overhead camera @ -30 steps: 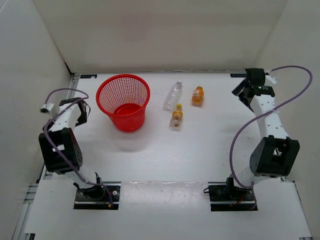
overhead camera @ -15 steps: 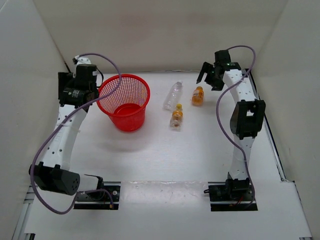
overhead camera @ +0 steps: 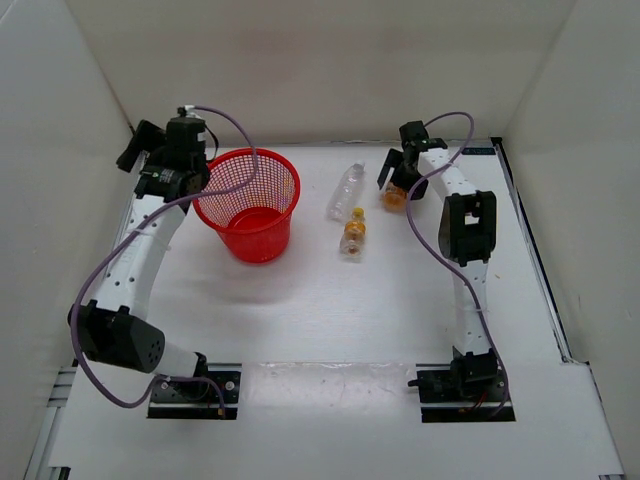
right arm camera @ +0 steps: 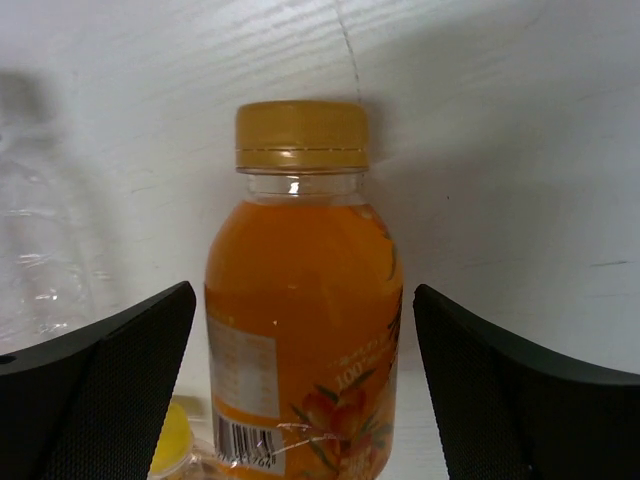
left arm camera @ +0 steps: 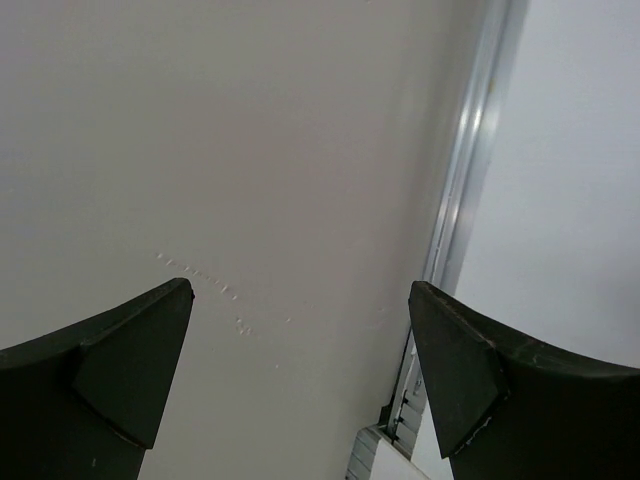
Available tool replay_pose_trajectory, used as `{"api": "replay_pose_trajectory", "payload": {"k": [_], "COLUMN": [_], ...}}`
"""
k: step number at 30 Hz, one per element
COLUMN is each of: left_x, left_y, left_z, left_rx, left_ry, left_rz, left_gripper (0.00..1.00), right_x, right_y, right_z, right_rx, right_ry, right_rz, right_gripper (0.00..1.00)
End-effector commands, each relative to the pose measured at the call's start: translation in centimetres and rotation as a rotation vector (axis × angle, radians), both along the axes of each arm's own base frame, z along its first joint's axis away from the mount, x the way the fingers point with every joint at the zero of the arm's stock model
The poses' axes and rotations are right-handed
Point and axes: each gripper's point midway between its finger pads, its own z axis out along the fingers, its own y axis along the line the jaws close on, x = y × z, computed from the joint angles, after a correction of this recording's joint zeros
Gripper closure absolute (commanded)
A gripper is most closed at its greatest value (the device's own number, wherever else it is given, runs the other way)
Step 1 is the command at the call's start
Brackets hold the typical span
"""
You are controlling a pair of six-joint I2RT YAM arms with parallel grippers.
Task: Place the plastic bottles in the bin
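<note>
The red mesh bin (overhead camera: 246,205) stands upright at the back left. The clear bottle (overhead camera: 345,190) lies right of it, with one orange bottle (overhead camera: 352,232) lying just in front of it. The other orange bottle (overhead camera: 394,197) lies further right. My right gripper (overhead camera: 392,178) is open and straddles this orange bottle (right arm camera: 300,330); its fingers (right arm camera: 110,380) stand apart from the bottle's sides. The clear bottle (right arm camera: 40,250) shows to the left of it. My left gripper (overhead camera: 135,152) is open and empty beside the bin's left rim. In the left wrist view this gripper (left arm camera: 300,370) faces the side wall.
White enclosure walls stand close behind and to both sides. A metal rail (left arm camera: 455,210) runs along the table's left edge by the wall. The arm bases (overhead camera: 195,385) sit at the near edge.
Both arms have unfolded and reached toward the back. The left gripper came in beside the bin's left rim. The right gripper moved left and down onto the far orange bottle.
</note>
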Motion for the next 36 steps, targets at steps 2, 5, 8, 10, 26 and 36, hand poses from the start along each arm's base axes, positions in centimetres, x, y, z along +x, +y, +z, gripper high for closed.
{"api": "replay_pose_trajectory", "payload": {"k": [2,5,8,10,26,36], "left_x": [-1.4,-1.9,-2.4,-2.7,-0.8,-1.8], "left_y": [2.7,4.4,5.9,6.4,0.6,-5.1], "left_z": [3.5,2.5,2.1,1.8,-4.1,-2.8], "left_rx": [-0.004,0.028,-0.005,-0.040,-0.624,-0.870], "left_ry": [-0.127,-0.098,-0.151,-0.201,-0.135,-0.032], "left_rz": [0.101,0.189,0.274,0.319,0.041,-0.284], "left_gripper": [0.00,0.00,0.00,0.00,0.00,0.00], "right_x": [0.1,0.0,-0.1,0.1,-3.0,-11.6], "right_y": [0.1,0.0,-0.6,-0.9,13.4,33.7], "right_z": [0.5,0.0,1.2,2.9,33.2,30.5], "right_rx": [0.015,0.013,-0.015,-0.024,0.362,0.720], "right_ry": [0.003,0.012,-0.010,-0.049,-0.845,-0.713], "right_rz": [-0.026,-0.026,-0.043,-0.042,0.422,0.859], "right_gripper": [0.13,0.37,0.67,0.80,0.97,0.81]}}
